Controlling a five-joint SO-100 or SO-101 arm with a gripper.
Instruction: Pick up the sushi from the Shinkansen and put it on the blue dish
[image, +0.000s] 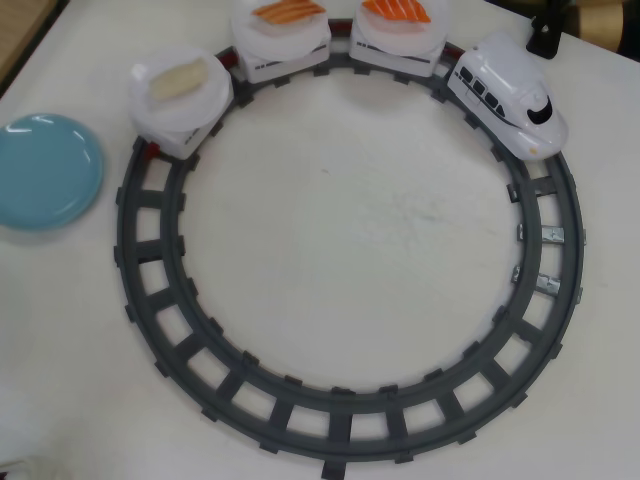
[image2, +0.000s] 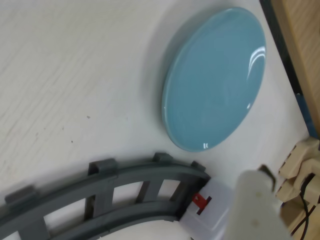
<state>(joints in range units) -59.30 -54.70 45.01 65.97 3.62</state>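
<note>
The white Shinkansen stands on the grey ring track at the upper right, pulling three cars topped by round white plates. The vivid red-orange sushi lies on the first car behind the locomotive, partly cut off by the top edge. The blue dish sits empty on the table at the far left, outside the track. It also shows in the wrist view, above a stretch of track. The beige gripper shows at the right edge of the wrist view.
A paler orange piece rides the middle car and a cream-white piece the last car. In the wrist view the last car's end with a red coupler shows at the bottom right. A black object stands at the top right.
</note>
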